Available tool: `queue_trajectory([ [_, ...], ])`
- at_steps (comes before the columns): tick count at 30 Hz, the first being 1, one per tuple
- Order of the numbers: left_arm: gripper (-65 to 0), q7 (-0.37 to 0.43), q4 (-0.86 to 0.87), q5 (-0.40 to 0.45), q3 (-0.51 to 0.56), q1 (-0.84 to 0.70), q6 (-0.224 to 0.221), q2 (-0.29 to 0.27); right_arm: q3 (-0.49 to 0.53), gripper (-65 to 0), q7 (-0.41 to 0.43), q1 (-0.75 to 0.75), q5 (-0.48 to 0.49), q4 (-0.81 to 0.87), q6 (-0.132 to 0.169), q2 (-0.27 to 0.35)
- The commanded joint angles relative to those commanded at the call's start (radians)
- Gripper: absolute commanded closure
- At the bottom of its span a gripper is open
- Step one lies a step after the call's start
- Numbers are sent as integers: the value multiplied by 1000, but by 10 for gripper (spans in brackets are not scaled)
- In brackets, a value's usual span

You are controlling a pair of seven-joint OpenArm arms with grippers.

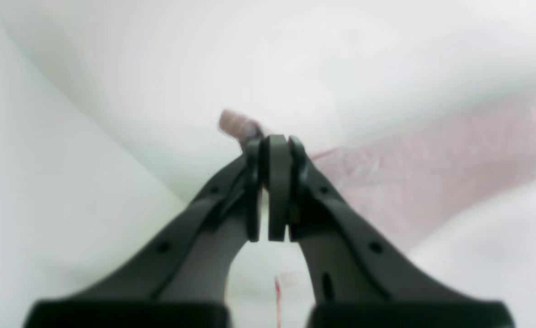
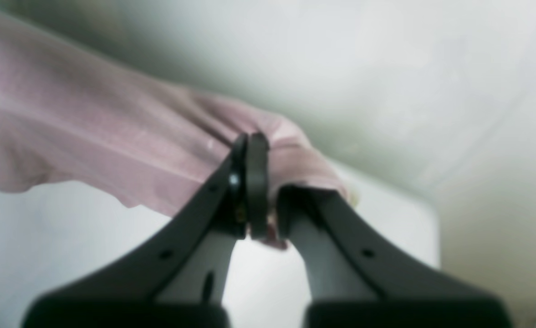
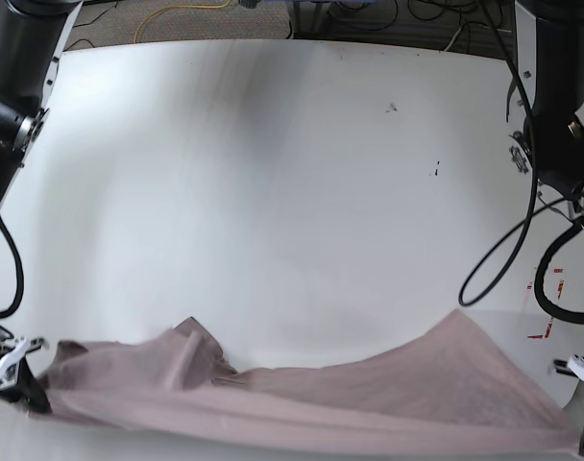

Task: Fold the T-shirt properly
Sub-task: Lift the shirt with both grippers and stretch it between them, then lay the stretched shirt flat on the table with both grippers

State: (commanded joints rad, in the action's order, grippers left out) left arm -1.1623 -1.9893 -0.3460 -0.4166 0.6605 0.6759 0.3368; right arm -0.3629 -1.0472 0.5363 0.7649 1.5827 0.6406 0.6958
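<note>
T-shirt: soft, matte mauve-brown fabric (image 3: 369,403), stretched between both grippers along the near side of the table; bunched folds toward the right gripper, smoother, broad pointed flap toward the left.
Table: smooth, whitish surface (image 3: 273,192), faint grey smudges, red marks (image 3: 547,327) near the left arm.
Backdrop: speckled grey strip (image 3: 196,24) past the far edge, dark cables and a yellow one (image 3: 182,9) over there.
Right gripper: dark, slim fingers (image 2: 258,182) closed on a crumpled bit of shirt, cloth draped over one fingertip.
Left gripper: dark fingers (image 1: 272,182) pinched together on the shirt, small tuft poking out past the tips.
Left arm: black (image 3: 561,125), came down along the table's side, cable looped beside it.
Right arm: black (image 3: 18,86), reached down the opposite side, gripper low at the near corner.
</note>
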Motion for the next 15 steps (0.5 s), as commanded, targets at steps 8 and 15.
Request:
queue_trajectory([
  [8,0,3,-11,-2,-83,-279,22,2,-144,-2,0,-348,77,98,-2,-71],
  [15,0,5,-11,-2,-170,-514,22,2,-176,-2,0,-571,100,157,-2,-166],
])
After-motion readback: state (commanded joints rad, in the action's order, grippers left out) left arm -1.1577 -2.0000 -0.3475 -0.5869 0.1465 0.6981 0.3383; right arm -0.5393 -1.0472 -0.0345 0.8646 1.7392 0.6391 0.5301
